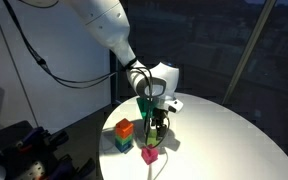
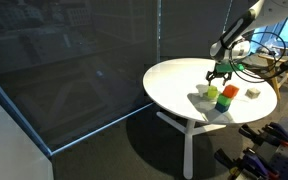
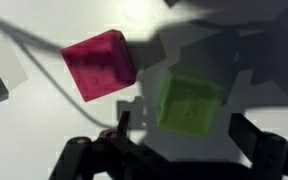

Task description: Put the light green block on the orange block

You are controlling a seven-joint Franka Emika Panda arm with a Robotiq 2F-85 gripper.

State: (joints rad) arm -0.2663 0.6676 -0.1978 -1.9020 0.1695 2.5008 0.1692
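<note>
Surface [image 1: 224, 130]: white round top beneath the pincer, carrying every cube.
Pincer [image 3: 181, 126]: jaws spread wide and empty, hovering over the light green block.
Orange block [image 1: 124, 127]: off to one side of the pincer and apart from it, sitting on a teal-green cube [image 1: 122, 144].
Magenta cube [image 3: 99, 65]: outside the jaws, near the target.
Light green block [image 3: 191, 102]: directly below, roughly centred between the fingers.
Handling: probably light, rigid and smooth; take two opposite flat sides, squarely.
Unclear: shadow dims the block; the finger bases are cut off; the pincer's height above the block is hard to judge.

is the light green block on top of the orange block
No, in the wrist view the light green block lies on the table beside the magenta cube.
</note>
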